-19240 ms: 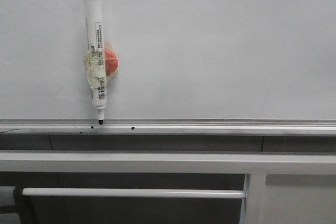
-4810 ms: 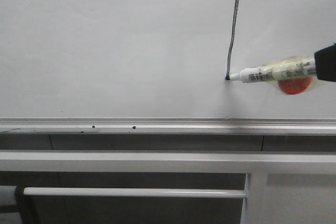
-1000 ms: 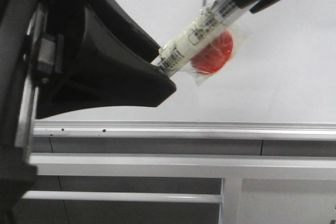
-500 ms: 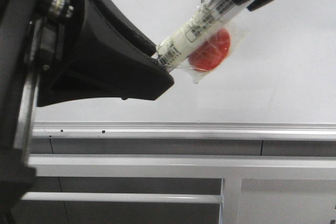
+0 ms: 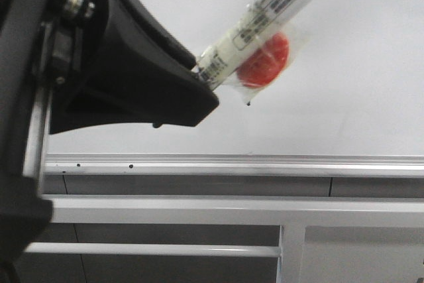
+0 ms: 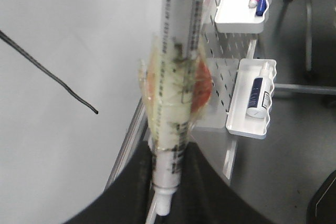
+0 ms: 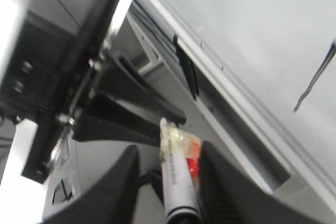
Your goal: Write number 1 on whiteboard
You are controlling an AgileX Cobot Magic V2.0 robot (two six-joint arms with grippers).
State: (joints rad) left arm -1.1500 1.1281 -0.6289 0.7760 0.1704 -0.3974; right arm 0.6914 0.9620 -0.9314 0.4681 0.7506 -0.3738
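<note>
Closest to the front camera, the left gripper (image 5: pixel 199 87) filled most of the near side, a big black mass, and its jaws were clamped on the writing end of the marker pen (image 5: pixel 265 21). On the left wrist cam I could see the pen's tip poking down between the two black fingers (image 6: pixel 128 182), which hugged the barrel on both sides, so that grip looked firm. The pen ran diagonally up from there toward the top edge of the front view, with a taped-on clear wrap and an orange-red round thing (image 5: pixel 265 61) stuck to its barrel (magnet maybe, couldn't really tell). On the right wrist cam the pen's other end sat in the gap of the right gripper (image 7: pixel 170 182); its fingers (image 7: pixel 118 182) stood off to either side of the barrel without touching it, so those jaws were let go. Behind all that was the whiteboard (image 5: pixel 344 97) with its silver rail (image 5: pixel 265 164) along the bottom, and the number 1 (image 6: pixel 47 74) was on the board, a thin black wavy stroke, mostly hidden behind the pen in the front view with just its top peeking out.
</note>
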